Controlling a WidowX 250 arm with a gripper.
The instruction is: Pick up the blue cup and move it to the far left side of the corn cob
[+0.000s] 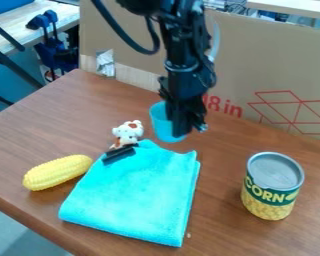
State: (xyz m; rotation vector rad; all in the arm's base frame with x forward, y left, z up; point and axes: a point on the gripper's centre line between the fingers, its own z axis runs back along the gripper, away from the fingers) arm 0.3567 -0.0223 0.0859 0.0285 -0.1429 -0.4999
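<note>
The pincer (179, 131) was positioned against the blue cup (161, 120), beyond the folded cloth (136, 192); whether it was open or closed could not be determined.

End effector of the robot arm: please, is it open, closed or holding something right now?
End effector: partly in front of the light-blue cup; whether it is open, closed or holding the cup cannot be told.

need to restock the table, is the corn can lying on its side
No, the can stands upright, its round lid facing up.
</note>
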